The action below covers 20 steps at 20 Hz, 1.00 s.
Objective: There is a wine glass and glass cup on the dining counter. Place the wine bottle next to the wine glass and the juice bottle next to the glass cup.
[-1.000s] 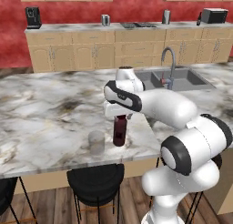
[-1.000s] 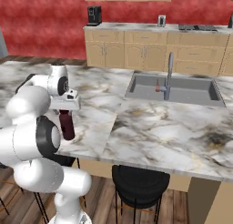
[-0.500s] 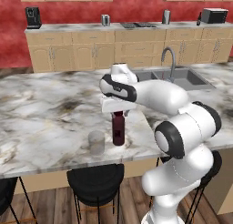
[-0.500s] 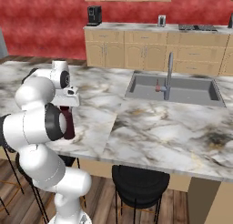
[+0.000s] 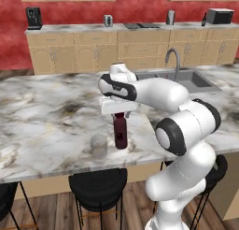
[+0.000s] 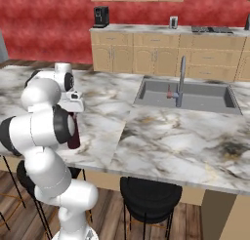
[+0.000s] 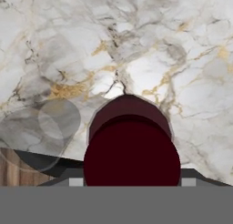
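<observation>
The juice bottle [image 5: 121, 134], slender and dark maroon, stands upright near the front edge of the marble dining counter [image 5: 46, 117]. My gripper [image 5: 119, 114] comes down from above and is shut on its neck and cap. The glass cup [image 5: 99, 146], a short clear tumbler, stands just left of the bottle with a small gap between them. In the hand view the bottle's round maroon cap [image 7: 132, 157] sits at the bottom centre, and the glass cup [image 7: 38, 134] lies to its left. From the right base my arm partly covers the juice bottle [image 6: 74, 132]. The wine glass and the wine bottle are out of view.
A sink [image 5: 186, 79] with a tall faucet [image 5: 173, 61] is set into the counter to the right. Black stools [image 5: 98, 187] [image 6: 151, 197] stand under the front edge. The wall counter [image 5: 116, 42] with small appliances runs along the red back wall.
The arm's elbow and forearm have swung round above the counter. The gripper and the juice bottle have shifted slightly; the glass cup stays where it was.
</observation>
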{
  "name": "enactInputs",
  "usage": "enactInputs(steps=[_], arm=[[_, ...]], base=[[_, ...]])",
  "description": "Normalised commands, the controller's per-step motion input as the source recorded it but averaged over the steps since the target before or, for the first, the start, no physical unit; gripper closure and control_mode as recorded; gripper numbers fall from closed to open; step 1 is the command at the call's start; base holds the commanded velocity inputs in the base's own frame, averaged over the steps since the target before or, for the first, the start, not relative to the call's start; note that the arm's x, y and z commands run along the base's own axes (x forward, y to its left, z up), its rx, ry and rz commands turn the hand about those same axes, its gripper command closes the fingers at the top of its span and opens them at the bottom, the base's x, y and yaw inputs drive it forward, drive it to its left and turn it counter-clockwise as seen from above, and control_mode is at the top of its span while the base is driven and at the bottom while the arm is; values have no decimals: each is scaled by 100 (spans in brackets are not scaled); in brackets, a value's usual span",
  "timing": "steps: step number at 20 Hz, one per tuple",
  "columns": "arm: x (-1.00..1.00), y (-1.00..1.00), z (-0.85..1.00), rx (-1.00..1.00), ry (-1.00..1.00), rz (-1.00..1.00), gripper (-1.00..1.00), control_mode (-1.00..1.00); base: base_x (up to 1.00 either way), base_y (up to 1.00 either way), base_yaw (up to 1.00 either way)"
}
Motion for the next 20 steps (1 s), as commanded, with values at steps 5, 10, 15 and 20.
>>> enactInputs(steps=[5,10,15,20], arm=[[-10,0,-29,0,-3,-1,100,-100],[-19,0,-27,0,-7,-1,100,-100],[-18,-4,-25,0,-8,-3,100,-100],[-19,-7,-24,0,-9,-4,-100,-100]], base=[[0,0,0],[0,0,0],[0,0,0],[0,0,0]])
